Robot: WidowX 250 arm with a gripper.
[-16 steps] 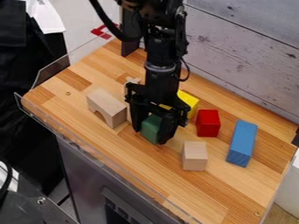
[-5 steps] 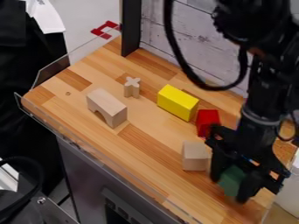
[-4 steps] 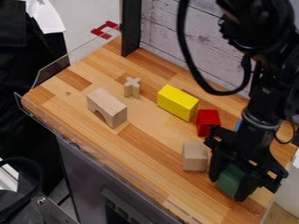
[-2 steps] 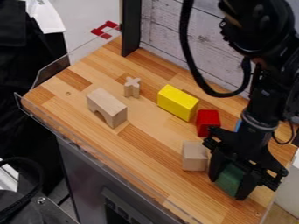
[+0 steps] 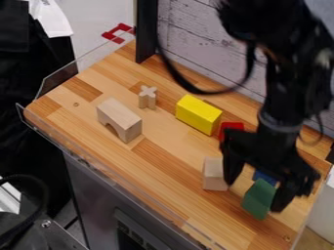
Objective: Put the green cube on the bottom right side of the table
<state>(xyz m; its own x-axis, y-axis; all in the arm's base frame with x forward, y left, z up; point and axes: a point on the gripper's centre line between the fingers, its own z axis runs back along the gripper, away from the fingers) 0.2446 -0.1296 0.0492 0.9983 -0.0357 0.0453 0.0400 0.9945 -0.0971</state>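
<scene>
green cube (image 5: 259, 199) on table (image 5: 173, 178), lower right; gripper (image 5: 253, 196) spread apart

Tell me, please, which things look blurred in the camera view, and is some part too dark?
In the camera view, the arm and the gripper have smeared edges, while the yellow block has clear ones; also in the camera view, the arm's upper part is very dark, so its details are hard to tell.

Bright light with soft shadows.

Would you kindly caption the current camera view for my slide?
Open black hand by the green cube at the wooden table's lower right.
</scene>
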